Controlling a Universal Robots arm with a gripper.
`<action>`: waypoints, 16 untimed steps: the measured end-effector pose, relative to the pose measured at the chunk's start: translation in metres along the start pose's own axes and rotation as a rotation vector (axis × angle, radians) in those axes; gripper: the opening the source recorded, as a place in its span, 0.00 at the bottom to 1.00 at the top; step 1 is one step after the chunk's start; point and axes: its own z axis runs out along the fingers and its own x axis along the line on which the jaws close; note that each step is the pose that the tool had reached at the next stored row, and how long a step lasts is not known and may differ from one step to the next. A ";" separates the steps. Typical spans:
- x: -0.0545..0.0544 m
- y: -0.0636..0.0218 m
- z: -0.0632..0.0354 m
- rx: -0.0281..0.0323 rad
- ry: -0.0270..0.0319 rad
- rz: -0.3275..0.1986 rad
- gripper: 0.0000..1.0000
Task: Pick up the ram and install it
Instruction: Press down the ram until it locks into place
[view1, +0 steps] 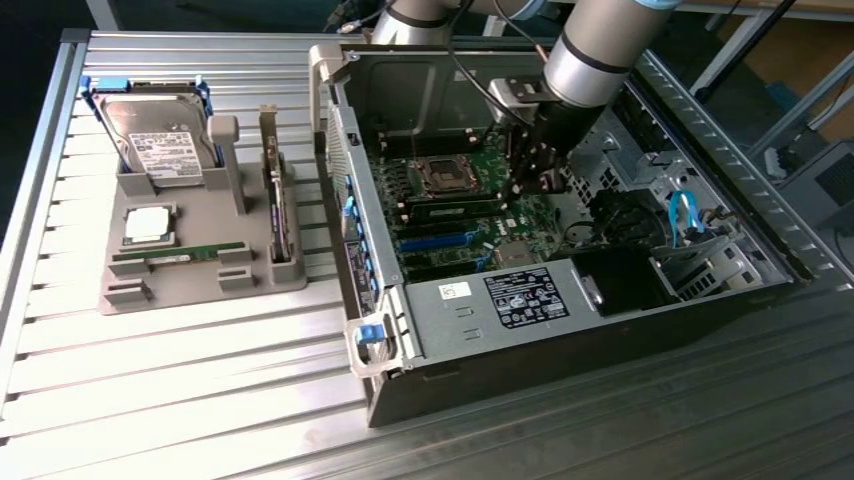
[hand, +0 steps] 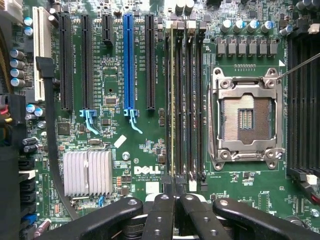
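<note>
Ram (hand: 173, 100) stood edge-on in one of the memory slots beside the empty processor socket (hand: 246, 117), and we saw it as a thin pale line running the length of that slot. The gripper (hand: 175, 192) sat right at its near end, fingers drawn fully together, their tips meeting over the stick's edge (whether they pinched it or merely pressed on it, we couldn't say). We judged that narrow closed stance suited pushing a thin board down into its seat. In the exterior view, the gripper (view1: 545, 180) hung low inside the open computer case (view1: 441, 310), just above the motherboard (view1: 461, 235), which lay flat and reachable from above. Outward to the exterior view's left, a second stick (view1: 180, 257) lay on the grey parts holder (view1: 200, 290), near the silver processor chip (view1: 150, 224) and the hard drive (view1: 160, 145).
</note>
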 end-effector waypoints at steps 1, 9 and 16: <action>0.000 0.0000 -0.0040 0.0000 0.0001 0.000 0.10; 0.000 -0.0001 -0.0189 0.0000 -0.0001 0.000 0.10; 0.000 0.0395 -0.0173 -0.0001 0.0002 0.000 0.10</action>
